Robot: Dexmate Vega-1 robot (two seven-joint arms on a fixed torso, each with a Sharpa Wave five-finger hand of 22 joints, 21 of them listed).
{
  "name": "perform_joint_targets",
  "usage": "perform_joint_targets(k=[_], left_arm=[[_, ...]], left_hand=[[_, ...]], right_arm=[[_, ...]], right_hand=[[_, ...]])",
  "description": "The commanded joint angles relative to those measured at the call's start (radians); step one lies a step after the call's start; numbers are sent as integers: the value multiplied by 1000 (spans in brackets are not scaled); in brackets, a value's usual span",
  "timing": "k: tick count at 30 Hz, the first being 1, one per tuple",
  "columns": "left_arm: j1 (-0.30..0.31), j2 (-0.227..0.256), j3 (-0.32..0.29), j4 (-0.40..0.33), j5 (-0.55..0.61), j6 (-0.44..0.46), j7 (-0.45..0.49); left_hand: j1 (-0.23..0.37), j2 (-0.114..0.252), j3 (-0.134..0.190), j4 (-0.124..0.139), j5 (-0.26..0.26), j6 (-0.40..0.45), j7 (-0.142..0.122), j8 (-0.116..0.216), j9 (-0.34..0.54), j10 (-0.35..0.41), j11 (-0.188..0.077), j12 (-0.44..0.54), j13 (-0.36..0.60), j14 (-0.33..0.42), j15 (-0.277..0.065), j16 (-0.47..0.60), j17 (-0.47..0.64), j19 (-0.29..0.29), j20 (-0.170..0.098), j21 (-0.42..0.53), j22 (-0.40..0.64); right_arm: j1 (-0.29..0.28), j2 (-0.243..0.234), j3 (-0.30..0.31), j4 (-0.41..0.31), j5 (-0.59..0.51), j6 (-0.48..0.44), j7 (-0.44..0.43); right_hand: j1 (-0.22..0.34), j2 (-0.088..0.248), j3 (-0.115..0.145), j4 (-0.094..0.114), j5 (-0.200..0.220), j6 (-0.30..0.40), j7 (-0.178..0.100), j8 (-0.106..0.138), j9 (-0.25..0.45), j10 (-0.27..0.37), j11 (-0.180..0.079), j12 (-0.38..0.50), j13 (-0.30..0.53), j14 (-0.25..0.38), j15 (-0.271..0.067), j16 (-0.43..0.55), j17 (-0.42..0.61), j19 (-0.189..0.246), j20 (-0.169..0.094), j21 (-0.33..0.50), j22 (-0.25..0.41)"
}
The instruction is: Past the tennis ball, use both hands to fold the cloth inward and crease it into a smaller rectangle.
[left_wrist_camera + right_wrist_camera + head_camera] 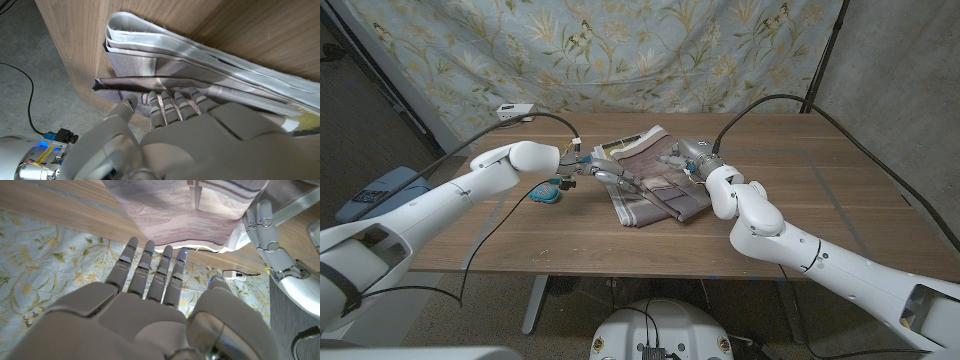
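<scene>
Cloth (648, 178) lies folded in layers on the table (840, 205) — the left robot hand (605, 174) rests its fingers on its left edge, grasping nothing; the right robot hand (677, 158) hovers released, fingers straight, at the far edge.

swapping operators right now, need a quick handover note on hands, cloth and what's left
Left hand: fingers on the cloth's left side, pressing or gripping a fold; grasp unclear.
Right hand: at the cloth's far right edge, fingers straight, holding nothing visible.
Cloth lies already folded in layers at mid-table.
A teal object sits under the left wrist.
Left: final inward fold and crease.
</scene>
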Motion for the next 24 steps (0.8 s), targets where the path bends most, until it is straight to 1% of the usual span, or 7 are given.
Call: perform_joint_targets(k=[1,5,10,16,18,21,24], left_arm=[[40,21,-35,-43,11,15,67],[41,16,-39,-42,14,25,78],[43,4,-43,-44,4,39,89],[3,-44,-25,30,-6,18,81],[-5,-52,-21,44,-9,14,79],[-32,-80,-12,85,-8,9,83],[-37,-87,-12,88,-8,22,96]], left_hand=[[-2,-6,-1,-3,-1,8,1,-1,2,8,4,-1,2,11,1,6,3,-3,1,-1,0],[-2,-6,0,-3,-1,8,1,-1,2,8,3,-1,2,11,0,6,3,-3,1,-1,0],[-4,-6,0,-2,-1,8,2,-1,2,7,1,-1,2,11,-1,6,4,-2,1,-1,0],[-5,-6,0,-2,-1,8,3,-1,2,6,2,-2,2,11,1,6,4,-3,2,-1,0],[-5,-6,0,-1,-1,7,3,-1,2,6,4,-2,2,11,1,6,4,-3,2,-1,0],[-6,-6,0,-1,-1,7,2,-1,2,6,3,-2,2,10,1,6,4,-3,2,-1,0],[-8,-5,0,1,-1,6,4,-2,2,6,4,-2,2,10,3,6,5,-3,3,-1,0]], right_arm=[[-18,56,24,50,13,31,-47],[-16,67,40,77,47,56,-65],[10,79,52,125,90,92,-74],[40,95,55,178,133,121,-81],[43,97,55,186,145,127,-86],[54,112,57,223,179,144,-95],[62,120,59,248,209,158,-106]], right_hand=[[-2,-5,2,-7,2,7,-1,1,3,9,4,-1,3,3,5,3,3,5,3,1,0],[-1,-5,2,-8,2,7,0,1,3,9,3,-1,3,5,5,4,3,4,2,0,0],[0,-5,4,-11,2,6,2,1,3,8,5,-2,4,2,5,3,2,4,3,0,0],[2,-5,5,-13,2,6,3,1,3,8,5,-2,4,3,4,3,2,4,4,0,0],[2,-5,6,-14,2,8,3,1,3,7,5,-3,4,3,4,3,2,4,5,0,0],[2,-5,6,-14,2,8,4,1,3,8,6,-3,4,4,4,4,2,4,5,0,0],[2,-5,6,-15,2,10,5,2,3,7,6,-3,4,4,4,4,2,4,6,0,0]])
